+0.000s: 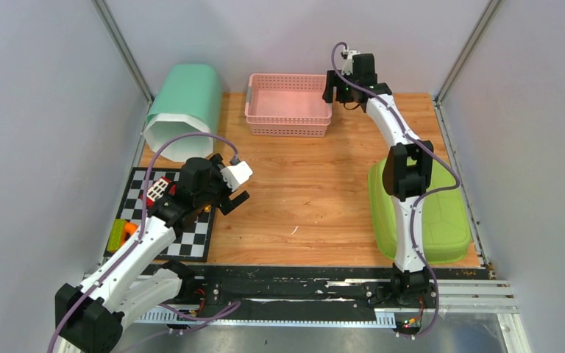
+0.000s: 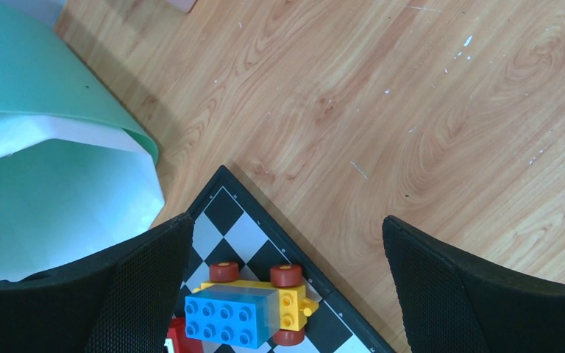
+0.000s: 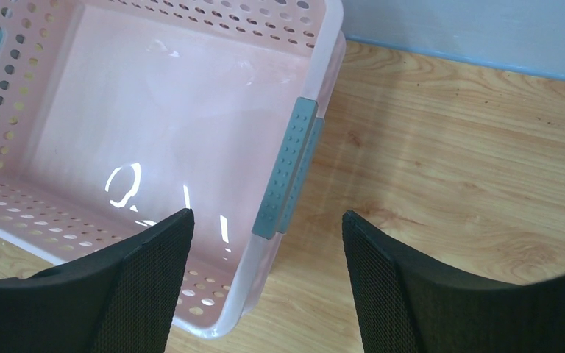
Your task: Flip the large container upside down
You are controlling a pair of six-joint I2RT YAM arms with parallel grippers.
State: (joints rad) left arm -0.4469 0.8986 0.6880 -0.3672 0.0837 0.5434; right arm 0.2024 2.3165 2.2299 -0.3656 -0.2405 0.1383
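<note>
Not turned yet, by the look of it. Taking the pink basket [image 1: 288, 125] [image 3: 154, 110] as the target, it sits opening-up at the far middle of the table [image 1: 301, 191], apparently nested in a second one.

Right gripper [image 1: 336, 94] [image 3: 266, 215] hangs over its right rim, jaws wide open and holding nothing, grey handle [image 3: 287, 165] between them. The grasp, lift and flip are all left to do.

Left gripper [image 1: 229, 202] [image 2: 287, 220] is also open and holding nothing, over the chessboard [image 1: 191, 239] [image 2: 243, 228] corner near a toy car [image 2: 246, 305].

A mint bin [image 1: 184, 103] [image 2: 44, 147] lies on its side far left. A lime tub [image 1: 445, 220] sits near right, seemingly bottom-up, so the target call is uncertain.

The table is wood grain with a few scuffs. Grey walls stand on three sides, metal rails at the near edge.
</note>
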